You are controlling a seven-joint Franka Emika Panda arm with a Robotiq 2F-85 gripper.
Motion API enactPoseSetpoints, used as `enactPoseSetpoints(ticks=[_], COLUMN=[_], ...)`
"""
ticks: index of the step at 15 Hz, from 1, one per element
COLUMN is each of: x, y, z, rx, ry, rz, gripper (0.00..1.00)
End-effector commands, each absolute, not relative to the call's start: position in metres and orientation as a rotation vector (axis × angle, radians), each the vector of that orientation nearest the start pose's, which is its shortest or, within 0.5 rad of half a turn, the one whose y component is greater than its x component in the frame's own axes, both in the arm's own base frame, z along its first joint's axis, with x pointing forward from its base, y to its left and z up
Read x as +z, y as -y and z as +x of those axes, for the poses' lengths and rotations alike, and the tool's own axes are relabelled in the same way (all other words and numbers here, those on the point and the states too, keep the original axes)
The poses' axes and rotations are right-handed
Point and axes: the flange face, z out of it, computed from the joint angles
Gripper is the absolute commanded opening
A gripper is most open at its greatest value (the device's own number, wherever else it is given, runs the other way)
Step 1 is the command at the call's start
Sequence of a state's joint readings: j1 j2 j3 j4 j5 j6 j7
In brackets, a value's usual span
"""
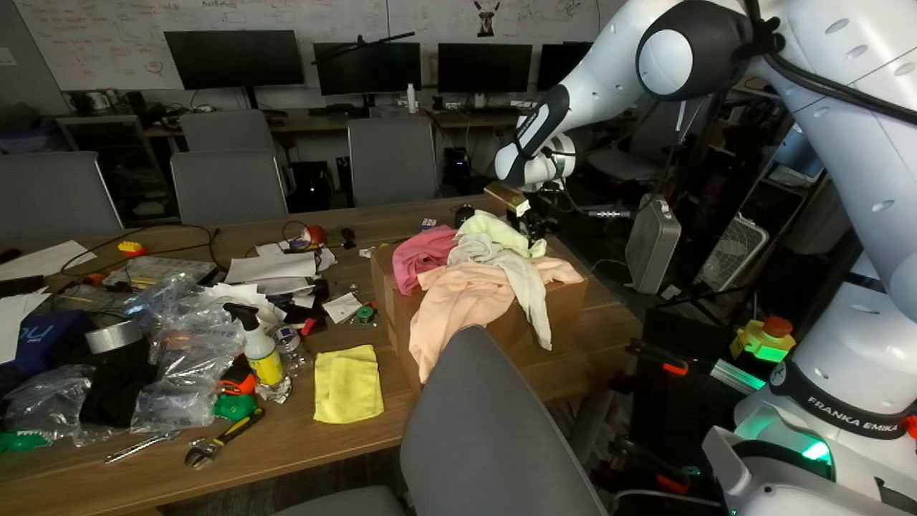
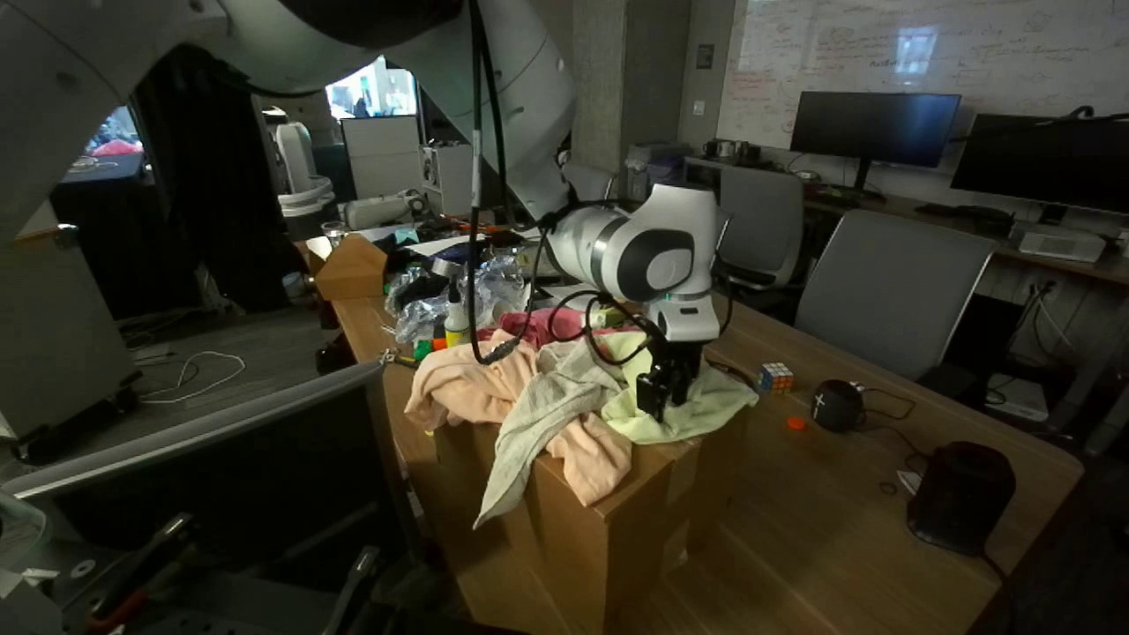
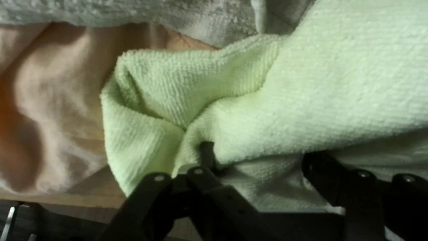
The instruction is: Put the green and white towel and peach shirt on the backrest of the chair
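The green and white towel [image 1: 494,228] lies bunched on top of a cardboard box [image 2: 564,556], its pale yellow-green part [image 2: 706,410] spread at one end. A greyish-white cloth stretch [image 2: 556,397] beside it hangs over the box side; whether it belongs to the same towel I cannot tell. Under and next to it drapes the peach shirt [image 1: 462,294], also visible in the wrist view [image 3: 63,90]. My gripper [image 3: 259,155] points down into the towel, jaws apart, with a fold lying across between the fingers [image 3: 207,154]. The chair's grey backrest [image 1: 487,430] stands close in front of the box.
A pink cloth [image 1: 423,258] lies on the box too. On the table are a small yellow cloth [image 1: 349,383], a spray bottle [image 1: 261,355], plastic bags [image 1: 190,344], a Rubik's cube [image 2: 776,377] and dark speakers [image 2: 961,498]. A cable [image 2: 476,194] hangs from the arm.
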State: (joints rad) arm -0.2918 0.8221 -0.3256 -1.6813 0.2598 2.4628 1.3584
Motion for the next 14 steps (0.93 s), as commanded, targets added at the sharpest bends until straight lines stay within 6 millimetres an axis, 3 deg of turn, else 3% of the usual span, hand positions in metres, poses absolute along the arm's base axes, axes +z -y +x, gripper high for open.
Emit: enactPoseSetpoints(ticks=[1, 6, 8, 14], x=[0.138, 0.162, 0.184, 0.266], y=[0.374, 0.360, 0.348, 0.308], z=[0.566, 0.565, 0.562, 0.537], rx=[-0.034, -0.043, -0.066, -0.238], ry=[-2.750, -2.658, -2.560, -2.249], rz=[-1.617, -1.606, -1.603, -1.692], gripper=[0.39, 0.04, 0.00, 0.04])
